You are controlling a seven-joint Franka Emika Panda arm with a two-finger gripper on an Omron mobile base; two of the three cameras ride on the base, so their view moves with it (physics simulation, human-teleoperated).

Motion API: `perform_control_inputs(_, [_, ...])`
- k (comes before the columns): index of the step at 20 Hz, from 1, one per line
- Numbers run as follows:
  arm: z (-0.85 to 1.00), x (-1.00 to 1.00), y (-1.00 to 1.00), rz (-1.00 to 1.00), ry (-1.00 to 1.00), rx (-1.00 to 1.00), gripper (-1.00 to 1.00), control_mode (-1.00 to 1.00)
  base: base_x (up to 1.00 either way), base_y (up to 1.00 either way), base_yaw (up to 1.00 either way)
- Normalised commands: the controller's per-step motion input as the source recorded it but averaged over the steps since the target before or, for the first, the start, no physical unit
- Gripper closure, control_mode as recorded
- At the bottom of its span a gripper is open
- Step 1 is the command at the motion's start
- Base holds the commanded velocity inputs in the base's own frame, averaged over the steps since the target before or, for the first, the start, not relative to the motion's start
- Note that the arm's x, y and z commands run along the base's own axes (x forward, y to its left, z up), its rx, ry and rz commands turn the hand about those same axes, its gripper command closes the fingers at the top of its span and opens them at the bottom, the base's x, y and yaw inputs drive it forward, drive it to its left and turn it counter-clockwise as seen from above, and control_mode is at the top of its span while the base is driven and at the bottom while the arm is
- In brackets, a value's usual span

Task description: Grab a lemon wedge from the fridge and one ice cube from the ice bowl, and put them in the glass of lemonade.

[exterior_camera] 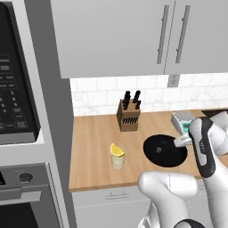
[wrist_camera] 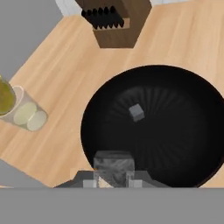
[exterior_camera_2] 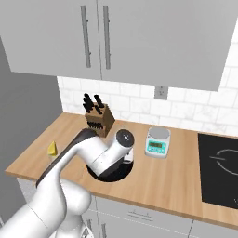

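Gripper pinches what looks like an ice cube above the ice bowl.

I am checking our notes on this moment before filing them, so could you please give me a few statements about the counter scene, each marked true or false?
1. The lemon wedge sits on the glass of lemonade. True.
2. The gripper is shut on an ice cube above the ice bowl. True.
3. The ice bowl holds no other cube. False: a second ice cube lies near its middle.
4. The knife block stands at the counter's front edge. False: it stands by the tiled wall.
5. A kitchen scale stands right of the bowl. True.
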Motion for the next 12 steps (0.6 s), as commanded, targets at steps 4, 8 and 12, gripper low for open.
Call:
perform_control_inputs(4, [0.33,-0.19,0.39,0.16,-0.02,0.00,1.00,-1.00,0.00,0.00,0.00])
perform_control_inputs(8, [0.49,0.11,0.75,0.13,-0.01,-0.01,1.00,-1.00,0.00,0.00,0.00])
perform_control_inputs(12, [0.84,0.16,0.82,0.05,0.12,-0.10,1.00,-1.00,0.00,0.00,0.00])
